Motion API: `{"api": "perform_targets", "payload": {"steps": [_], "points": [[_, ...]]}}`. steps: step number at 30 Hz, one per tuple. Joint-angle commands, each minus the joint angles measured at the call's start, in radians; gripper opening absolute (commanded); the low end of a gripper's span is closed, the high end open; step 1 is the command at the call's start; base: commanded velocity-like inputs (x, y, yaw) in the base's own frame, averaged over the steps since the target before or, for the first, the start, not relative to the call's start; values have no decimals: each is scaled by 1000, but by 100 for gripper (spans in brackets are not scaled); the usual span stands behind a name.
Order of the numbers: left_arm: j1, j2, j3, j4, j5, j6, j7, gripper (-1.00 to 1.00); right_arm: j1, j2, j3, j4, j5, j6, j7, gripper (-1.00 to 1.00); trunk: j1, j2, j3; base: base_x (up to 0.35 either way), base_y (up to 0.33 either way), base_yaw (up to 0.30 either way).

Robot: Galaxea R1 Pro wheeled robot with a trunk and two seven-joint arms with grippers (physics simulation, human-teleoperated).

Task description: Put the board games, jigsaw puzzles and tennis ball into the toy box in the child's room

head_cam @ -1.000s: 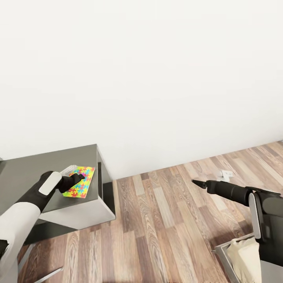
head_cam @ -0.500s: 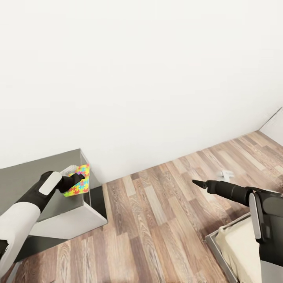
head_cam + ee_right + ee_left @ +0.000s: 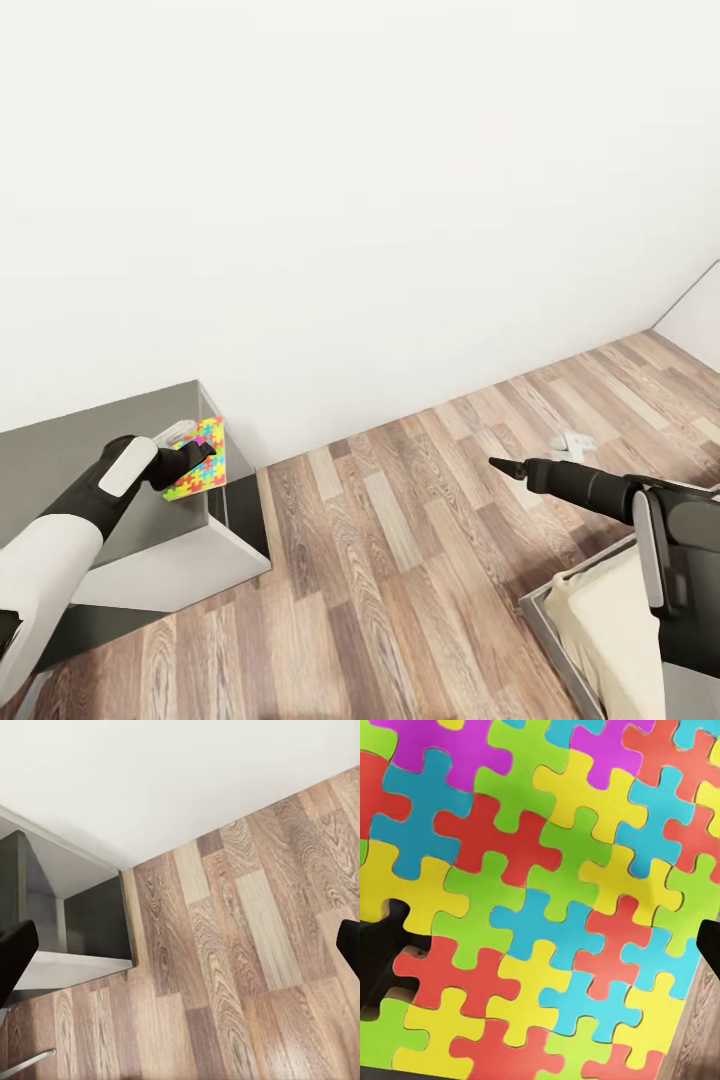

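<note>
In the head view my left gripper (image 3: 196, 459) is shut on a jigsaw puzzle (image 3: 203, 462), a flat square of bright interlocking pieces. It hangs tilted over the right corner of the grey table (image 3: 60, 450). The left wrist view shows the puzzle (image 3: 540, 870) close up, with a dark fingertip (image 3: 382, 960) at its edge. My right gripper (image 3: 497, 464) hovers over the wooden floor at the right. It is open and empty in the right wrist view (image 3: 180, 949). The toy box, board games and tennis ball are out of view.
A corner of the bed (image 3: 600, 640), beige in a grey frame, lies at the lower right under my right arm. A small white object (image 3: 572, 440) sits on the floor by the white wall. The table's dark side panel (image 3: 97, 922) faces the open floor.
The whole view has swung, so the table slid left in the picture and more of the bed shows. The puzzle stayed in my left gripper and now overhangs the table corner.
</note>
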Motion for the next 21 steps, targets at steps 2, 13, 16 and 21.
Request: {"api": "perform_targets", "payload": {"steps": [2, 13, 16, 21], "points": [[-1, 1, -6, -2, 11, 0, 9, 100, -1, 0, 0, -1, 8, 5, 9, 100, 1, -2, -2, 0, 0, -7], [0, 4, -3, -2, 10, -2, 9, 100, -1, 0, 2, -1, 8, 5, 9, 100, 1, -2, -2, 0, 0, -2], [1, 8, -2, -2, 11, -3, 9, 100, -1, 0, 3, -1, 8, 5, 9, 100, 1, -2, -2, 0, 0, 0], [5, 19, 24, -6, 18, -3, 10, 100, -1, 1, 3, -1, 8, 5, 9, 100, 1, -2, -2, 0, 0, 0]]}}
